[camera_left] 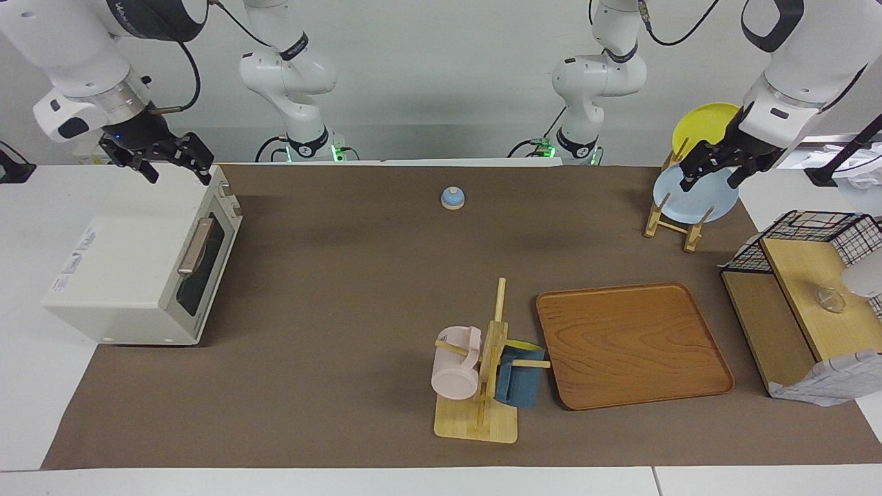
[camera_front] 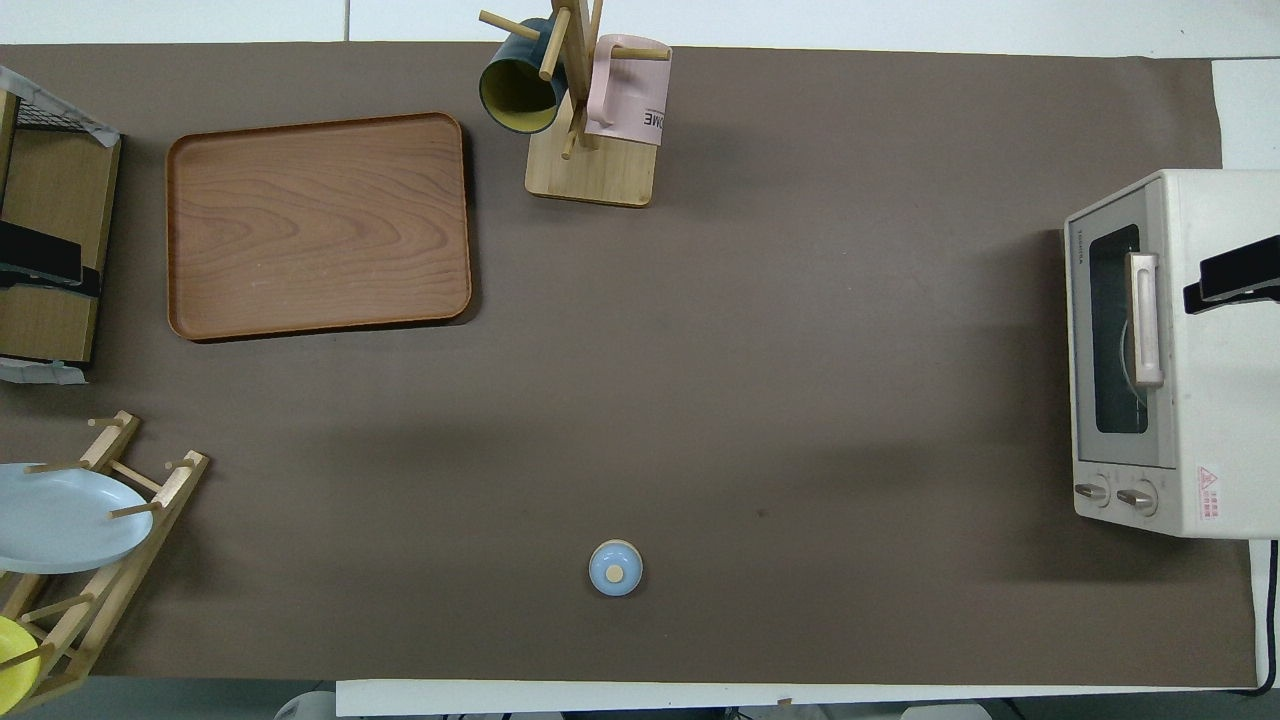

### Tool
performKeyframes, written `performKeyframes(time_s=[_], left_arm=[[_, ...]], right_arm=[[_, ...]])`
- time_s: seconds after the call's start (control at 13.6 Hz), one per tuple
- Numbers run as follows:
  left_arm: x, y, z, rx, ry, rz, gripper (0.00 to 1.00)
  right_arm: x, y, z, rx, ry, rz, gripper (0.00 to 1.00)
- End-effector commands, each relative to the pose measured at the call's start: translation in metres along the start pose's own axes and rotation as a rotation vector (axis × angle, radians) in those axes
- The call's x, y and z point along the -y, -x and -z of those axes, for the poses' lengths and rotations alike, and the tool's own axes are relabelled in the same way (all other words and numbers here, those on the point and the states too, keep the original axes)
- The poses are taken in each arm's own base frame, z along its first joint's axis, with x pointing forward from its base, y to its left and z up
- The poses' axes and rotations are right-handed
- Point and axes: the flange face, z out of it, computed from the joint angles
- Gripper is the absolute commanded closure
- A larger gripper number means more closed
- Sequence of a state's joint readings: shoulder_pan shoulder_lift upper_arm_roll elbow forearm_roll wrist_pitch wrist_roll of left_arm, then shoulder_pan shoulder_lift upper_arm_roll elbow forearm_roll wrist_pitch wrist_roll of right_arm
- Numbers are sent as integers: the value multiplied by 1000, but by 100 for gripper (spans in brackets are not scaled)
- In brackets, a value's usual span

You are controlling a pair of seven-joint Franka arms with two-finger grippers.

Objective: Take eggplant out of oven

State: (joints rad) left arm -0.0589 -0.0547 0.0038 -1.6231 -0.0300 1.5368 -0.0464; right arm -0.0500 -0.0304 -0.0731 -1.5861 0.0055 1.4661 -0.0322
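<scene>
The off-white oven (camera_left: 131,275) (camera_front: 1200,350) stands at the right arm's end of the table. Its dark glass door is closed, with the tan handle (camera_left: 195,246) facing the middle of the table. The eggplant is hidden; nothing dark purple shows through the glass. My right gripper (camera_left: 176,169) hangs open and empty above the oven, and one of its fingers (camera_front: 1235,280) shows over the oven roof. Farther from the robots than the plate rack (camera_left: 672,220), at the left arm's end, my left gripper (camera_left: 710,180) hangs open and empty.
A wooden tray (camera_left: 630,344) and a mug tree (camera_left: 482,372) with a pink and a blue mug sit farther from the robots. A small blue bell (camera_left: 453,198) lies nearer to them. The rack holds a light-blue plate (camera_left: 692,196) and a yellow plate (camera_left: 703,124), beside a black wire basket (camera_left: 827,234).
</scene>
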Motion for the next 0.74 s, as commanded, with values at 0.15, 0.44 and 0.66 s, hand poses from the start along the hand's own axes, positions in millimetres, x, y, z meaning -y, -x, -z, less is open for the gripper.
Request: performKeyframes(time_s=[0.15,0.44,0.66], left_arm=[[8,8,0,29,6,0,0],[9,8,-1,32,6,5,0],[8,8,-2,29,6,-1,0]], right_arm=[[-5,7,9,-7,6,11,0],[-4,7,-2,-38,11,90,12],[-3,-1,-31,-72,14,125,87]])
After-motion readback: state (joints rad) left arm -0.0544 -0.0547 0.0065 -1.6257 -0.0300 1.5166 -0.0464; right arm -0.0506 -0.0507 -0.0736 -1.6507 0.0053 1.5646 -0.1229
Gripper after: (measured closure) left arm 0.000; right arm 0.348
